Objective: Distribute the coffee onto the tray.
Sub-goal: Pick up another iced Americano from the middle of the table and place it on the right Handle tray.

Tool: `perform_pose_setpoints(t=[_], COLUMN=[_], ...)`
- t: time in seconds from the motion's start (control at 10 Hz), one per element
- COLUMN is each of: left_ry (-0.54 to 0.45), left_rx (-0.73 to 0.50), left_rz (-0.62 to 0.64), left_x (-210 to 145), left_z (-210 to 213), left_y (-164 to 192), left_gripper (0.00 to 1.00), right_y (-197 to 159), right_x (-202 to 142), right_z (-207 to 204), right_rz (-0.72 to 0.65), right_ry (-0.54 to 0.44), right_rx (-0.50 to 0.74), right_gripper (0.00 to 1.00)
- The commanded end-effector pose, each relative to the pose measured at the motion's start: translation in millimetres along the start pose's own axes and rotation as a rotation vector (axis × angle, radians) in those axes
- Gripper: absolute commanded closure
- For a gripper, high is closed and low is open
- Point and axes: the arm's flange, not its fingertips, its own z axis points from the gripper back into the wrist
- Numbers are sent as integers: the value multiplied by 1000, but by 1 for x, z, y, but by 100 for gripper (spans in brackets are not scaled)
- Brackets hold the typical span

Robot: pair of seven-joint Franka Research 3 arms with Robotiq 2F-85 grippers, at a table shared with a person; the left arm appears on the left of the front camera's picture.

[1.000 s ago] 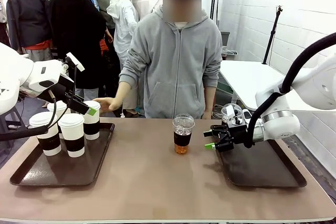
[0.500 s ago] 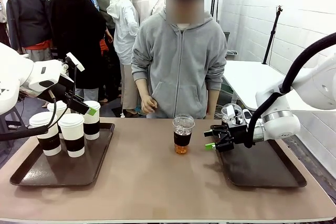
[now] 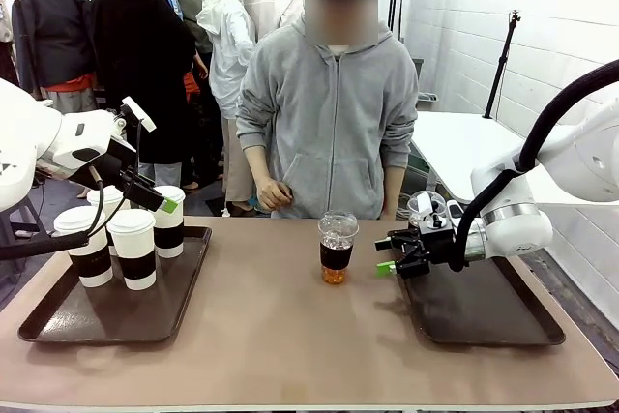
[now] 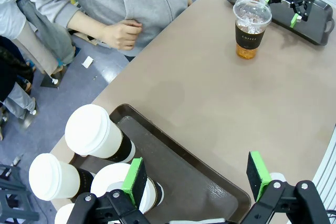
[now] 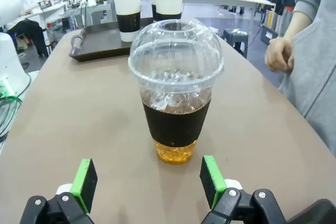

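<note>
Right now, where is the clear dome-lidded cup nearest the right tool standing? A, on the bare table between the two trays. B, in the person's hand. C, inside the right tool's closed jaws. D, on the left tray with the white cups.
A: the clear dome-lidded cup stands on the bare table between the left tray and the right tray, just ahead of the open right tool, untouched.

White glossy robot arms [image 3: 58, 142], black cable [image 3: 542, 132], black two-finger grippers [image 3: 398, 254], green pads [image 5: 212, 180]; person's grey zip hoodie [image 3: 329, 123].
</note>
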Motion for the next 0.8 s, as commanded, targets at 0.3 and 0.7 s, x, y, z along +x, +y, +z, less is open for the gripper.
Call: perform_pose_setpoints(t=[0.3, 0.7], left_ry=[-5, -5], left_rx=[-6, -6], left_rz=[-3, -3], left_x=[-2, -2], left_z=[-2, -2], left_y=[3, 3], left_gripper=[0, 0], right_y=[-18, -24], right_x=[-6, -10], right_z=[-40, -57], right_rz=[-25, -21], right_ry=[-72, -98], right_rx=[-1, 18], right_gripper=[0, 0])
